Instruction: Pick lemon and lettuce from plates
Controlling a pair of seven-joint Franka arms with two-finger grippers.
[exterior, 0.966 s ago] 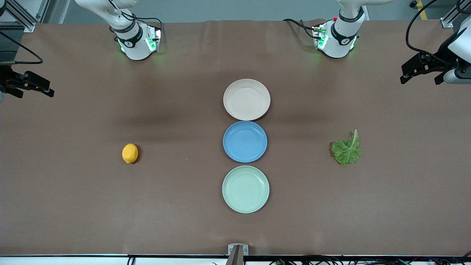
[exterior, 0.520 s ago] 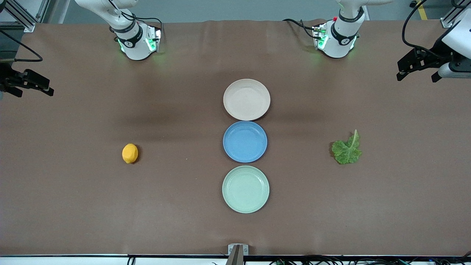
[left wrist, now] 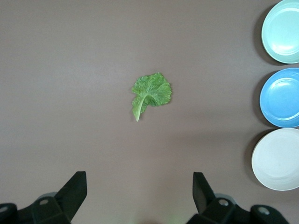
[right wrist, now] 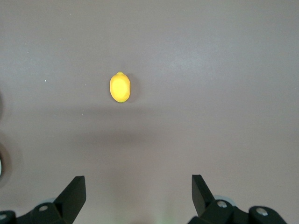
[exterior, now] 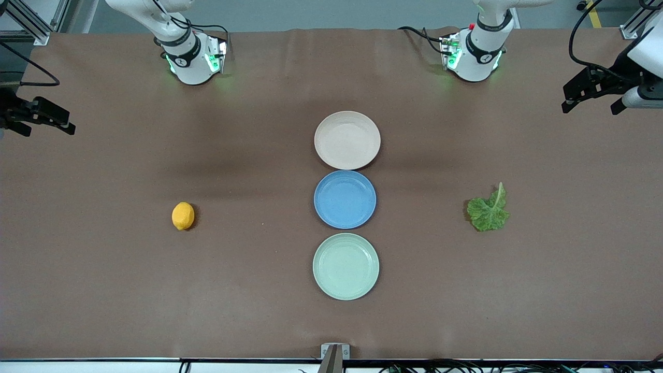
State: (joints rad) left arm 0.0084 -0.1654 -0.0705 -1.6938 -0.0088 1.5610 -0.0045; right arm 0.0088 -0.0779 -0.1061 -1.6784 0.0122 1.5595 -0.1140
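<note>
The lemon lies on the bare table toward the right arm's end; it also shows in the right wrist view. The lettuce lies on the bare table toward the left arm's end, also in the left wrist view. The beige-pink plate and the mint green plate are both empty. My right gripper hangs open and empty at the table's end, apart from the lemon. My left gripper hangs open and empty at the other end, apart from the lettuce.
A blue plate sits empty between the two other plates, the three in a row down the table's middle. The arm bases stand at the back edge. A small bracket sits at the front edge.
My left gripper has drifted a little toward the table's back edge, still at the table's end. The right gripper, lemon, lettuce and plates have not moved.
</note>
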